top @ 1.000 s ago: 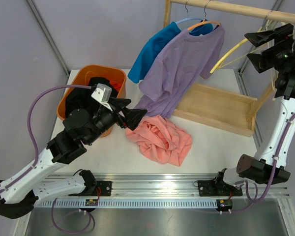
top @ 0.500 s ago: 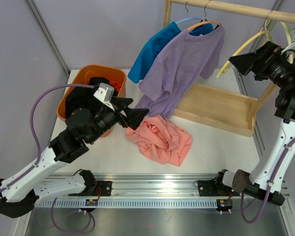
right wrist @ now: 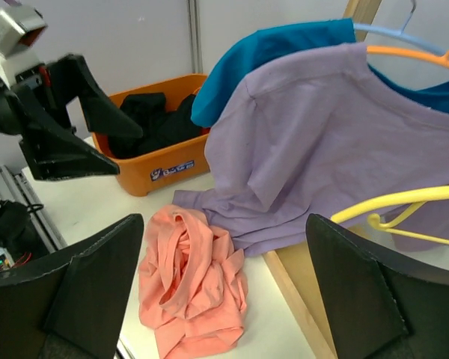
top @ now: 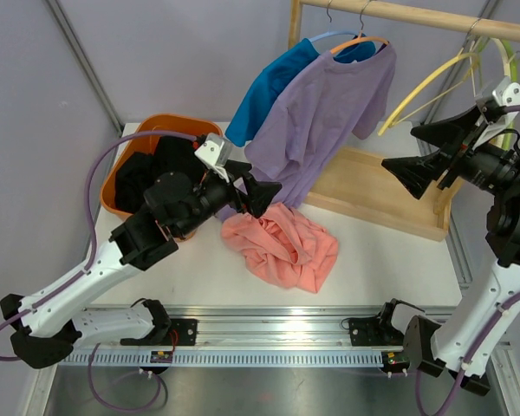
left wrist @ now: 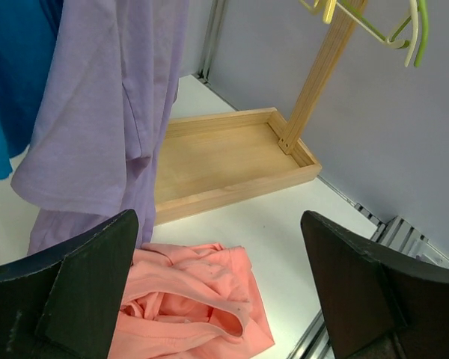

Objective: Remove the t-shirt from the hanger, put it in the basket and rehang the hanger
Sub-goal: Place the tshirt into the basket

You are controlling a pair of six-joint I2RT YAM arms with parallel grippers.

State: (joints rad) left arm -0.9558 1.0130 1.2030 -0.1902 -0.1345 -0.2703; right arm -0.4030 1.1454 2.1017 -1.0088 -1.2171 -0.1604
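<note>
A purple t-shirt [top: 325, 113] hangs from an orange hanger [top: 360, 41] on the wooden rail; its hem drapes to the table. It also shows in the upper right of the right wrist view [right wrist: 322, 142], with the orange hanger [right wrist: 411, 54] at its collar. My left gripper [top: 258, 189] is open, level with the shirt's lower left edge, with nothing between its fingers. In its own view the left gripper [left wrist: 218, 224] faces the wooden rack base, with the purple shirt [left wrist: 112, 97] off to the left. My right gripper [top: 403, 149] is open in the air to the right of the shirt, apart from it, and the right gripper [right wrist: 224, 224] holds nothing.
A blue t-shirt [top: 264, 91] hangs behind on a light-blue hanger. A crumpled pink t-shirt [top: 282, 245] lies on the table. An orange basket [top: 120, 186] of dark clothes sits at left. The wooden rack base [top: 381, 186] is at right, with a bare yellow hanger [top: 425, 87] above.
My left gripper has moved slightly right, from over the basket's edge to the purple shirt's hem. The right arm swung down and left from the rail's end. Both stayed open.
</note>
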